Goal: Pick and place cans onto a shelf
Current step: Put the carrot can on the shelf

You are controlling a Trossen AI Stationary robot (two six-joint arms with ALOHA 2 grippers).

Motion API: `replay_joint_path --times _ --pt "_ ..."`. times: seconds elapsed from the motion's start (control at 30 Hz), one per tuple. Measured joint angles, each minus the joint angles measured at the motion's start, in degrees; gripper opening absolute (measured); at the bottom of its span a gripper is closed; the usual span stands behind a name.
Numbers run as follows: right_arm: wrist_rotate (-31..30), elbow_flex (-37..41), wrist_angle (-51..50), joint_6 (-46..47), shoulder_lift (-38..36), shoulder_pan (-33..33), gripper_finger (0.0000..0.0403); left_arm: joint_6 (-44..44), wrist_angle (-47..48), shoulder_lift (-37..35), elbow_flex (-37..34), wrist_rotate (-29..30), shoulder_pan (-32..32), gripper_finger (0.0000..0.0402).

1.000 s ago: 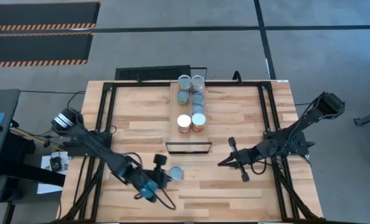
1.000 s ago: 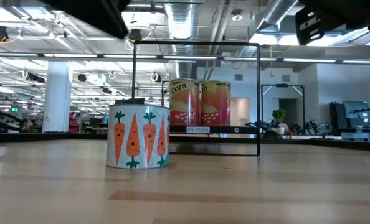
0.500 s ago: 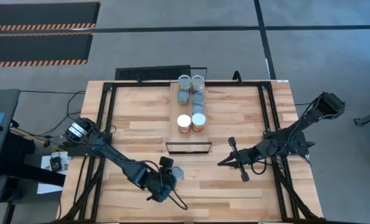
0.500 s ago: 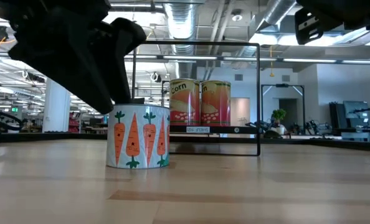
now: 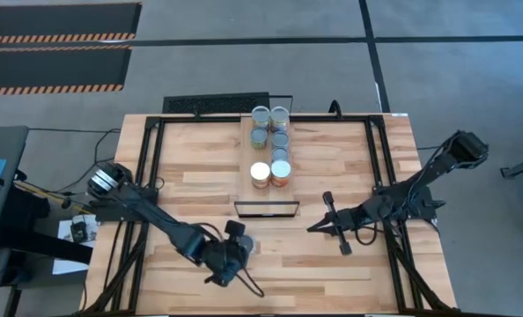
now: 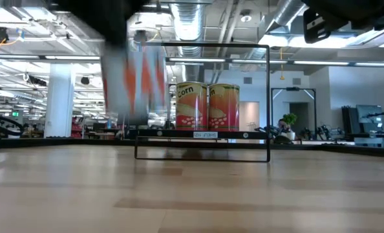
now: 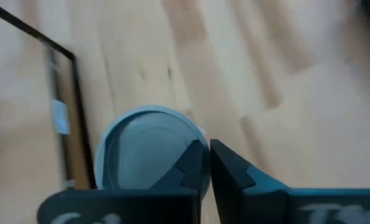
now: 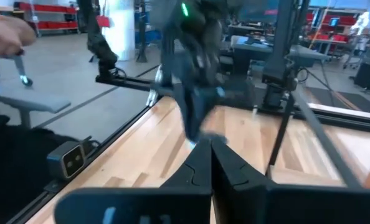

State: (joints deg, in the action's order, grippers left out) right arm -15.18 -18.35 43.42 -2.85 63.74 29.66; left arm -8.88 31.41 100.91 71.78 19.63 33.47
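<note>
My left gripper is over the near middle of the table, shut on a can with a grey-blue top and carrot pictures on its side. This can is off the tabletop and blurred in the low view. The shelf is a pale plank at the far middle, with a thin black frame at its near end. Several cans stand on it, and two corn cans show in the low view. My right gripper is shut and empty, right of the frame. My left gripper holds the can at the rim of its top, at one edge. One finger lies over the top and the other outside it. The fingers come from above, pointing down. The can hangs upright below them, lifted clear of the table.
Black rails run along the table's left and right sides. A dark flat object lies at the far edge. Bare wood lies between the grippers and in front of the shelf frame.
My left gripper has gone toward the table's right edge and down over the carrot can, and has taken hold of it. It has lifted the can, which stood on the table, clear of the tabletop.
</note>
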Motion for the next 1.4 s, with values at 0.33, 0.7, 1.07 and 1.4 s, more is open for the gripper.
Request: replay_joint_path --times 0.33,0.7,1.07,1.4 --pt "0.2 0.0 -0.2 -0.5 -3.3 -3.9 0.0009 -6.5 19.0 -21.3 18.4 8.3 -4.8 0.0002" --pt "-2.9 -1.9 -2.2 5.7 -7.9 -22.7 0.0007 7.4 27.0 -24.7 22.3 -4.7 -37.2 0.0001" --pt "-1.4 -11.9 -21.3 19.0 -7.3 -36.4 0.001 7.8 22.1 -16.3 22.3 -19.9 -49.5 0.0" --pt "-1.3 -21.6 -37.3 23.6 -7.1 -38.5 0.0012 5.7 21.2 -3.1 22.3 -20.1 -51.2 0.0"
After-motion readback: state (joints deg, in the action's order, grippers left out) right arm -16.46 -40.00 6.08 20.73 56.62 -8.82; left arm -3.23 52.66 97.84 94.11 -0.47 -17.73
